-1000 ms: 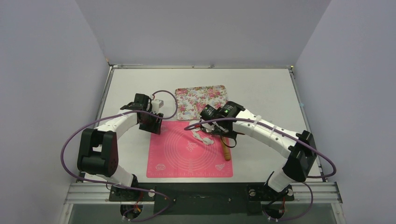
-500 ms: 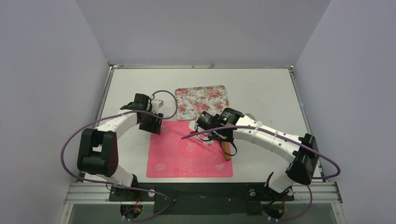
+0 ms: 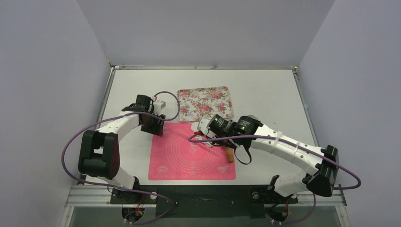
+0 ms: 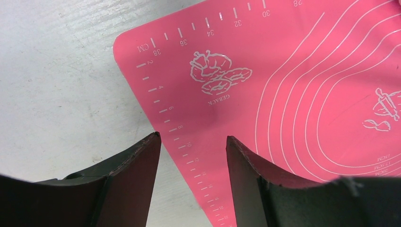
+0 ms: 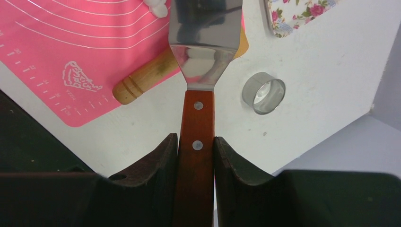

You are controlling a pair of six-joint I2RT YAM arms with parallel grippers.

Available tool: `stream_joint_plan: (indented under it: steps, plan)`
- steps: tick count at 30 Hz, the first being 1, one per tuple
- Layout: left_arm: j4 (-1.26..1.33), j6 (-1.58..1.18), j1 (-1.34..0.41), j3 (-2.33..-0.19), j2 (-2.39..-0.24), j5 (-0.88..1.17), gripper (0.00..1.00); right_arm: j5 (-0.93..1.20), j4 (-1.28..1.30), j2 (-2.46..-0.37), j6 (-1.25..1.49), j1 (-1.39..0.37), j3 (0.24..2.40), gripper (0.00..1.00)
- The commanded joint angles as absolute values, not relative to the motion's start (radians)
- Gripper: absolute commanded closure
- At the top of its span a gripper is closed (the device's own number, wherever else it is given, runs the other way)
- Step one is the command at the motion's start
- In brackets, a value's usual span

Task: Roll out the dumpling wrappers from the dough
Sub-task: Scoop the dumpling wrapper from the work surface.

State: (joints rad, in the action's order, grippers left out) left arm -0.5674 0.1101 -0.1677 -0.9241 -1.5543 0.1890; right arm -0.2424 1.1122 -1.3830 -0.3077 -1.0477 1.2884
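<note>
On the white table (image 3: pixel 265 90) lies a pink mat (image 3: pixel 179 161), with a flowered tray (image 3: pixel 203 101) just behind it. The left gripper (image 4: pixel 192 137) hangs wide and empty over the mat's far left corner. The right gripper (image 5: pixel 195 139) clamps the wooden handle of a spatula (image 5: pixel 201 47), its blade over the rolling pin (image 5: pixel 142 78), with a metal ring (image 5: pixel 263 92) nearby. A scrap of dough (image 5: pixel 157 8) lies on the mat beside the blade.

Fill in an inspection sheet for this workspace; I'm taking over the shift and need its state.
Surface: white table with pink baking mat.
Job's things: rolling pin, dough scrap on the mat beside the spatula blade.
Clutter: ring cutter, floral tray.
Grippers: left gripper open, empty; right gripper shut on the spatula handle.
Cables: purple cables loop beside both arms.
Surroundings: plain walls.
</note>
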Motion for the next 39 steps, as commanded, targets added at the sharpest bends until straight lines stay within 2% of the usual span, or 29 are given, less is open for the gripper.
stream_joint_plan:
  steps: [1,7,13,18,22,39]
  plan:
    - [-0.544,0.114,-0.169,-0.927,-1.543,0.217,0.49,0.056,0.996,-1.317,-0.238,-1.016,1.216,1.0]
    - [-0.547,0.107,-0.169,-0.934,-1.545,0.222,0.49,0.205,1.019,-1.365,-0.106,-0.849,1.225,1.0]
    - [-0.553,0.107,-0.169,-0.94,-1.543,0.219,0.48,0.286,1.1,-1.377,-0.003,-0.84,1.261,1.0]
    - [-0.54,0.102,-0.17,-0.939,-1.549,0.233,0.49,0.336,1.118,-1.345,-0.013,-0.837,1.259,1.0]
    - [-0.537,0.104,-0.175,-0.937,-1.543,0.232,0.49,0.396,1.094,-1.413,-0.066,-0.837,1.249,1.0]
    - [-0.554,0.123,-0.191,-0.934,-1.544,0.229,0.49,0.344,1.089,-1.456,-0.173,-0.798,1.312,1.0]
